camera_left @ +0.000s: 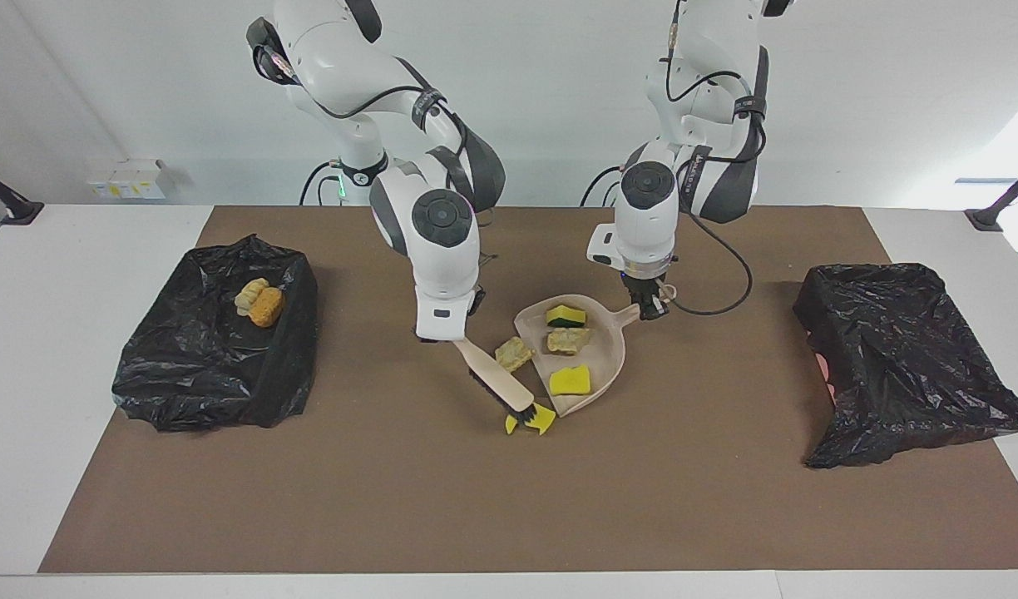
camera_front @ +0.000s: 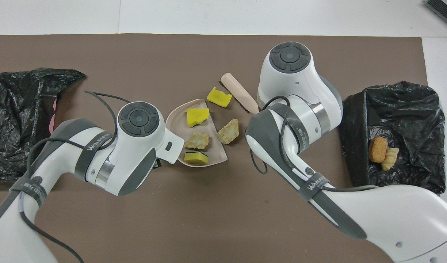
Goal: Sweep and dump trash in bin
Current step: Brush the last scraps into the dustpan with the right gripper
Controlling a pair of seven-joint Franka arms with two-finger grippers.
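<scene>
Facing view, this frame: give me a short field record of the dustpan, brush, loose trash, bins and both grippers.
dustpan: on the mat, holding three trash chunks
brush: bristles lifted above a yellow chunk at the pan's mouth
loose trash: that yellow chunk and a tan chunk, both outside the pan
bin with trash: right arm's end, two pieces inside
other bin: left arm's end
left gripper: shut on dustpan handle
right gripper: shut on brush handle

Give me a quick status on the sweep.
Left gripper shut on dustpan handle; right gripper shut on brush. Three trash chunks in pan; tan chunk and yellow chunk on the mat at its mouth. Nothing blocking.
</scene>
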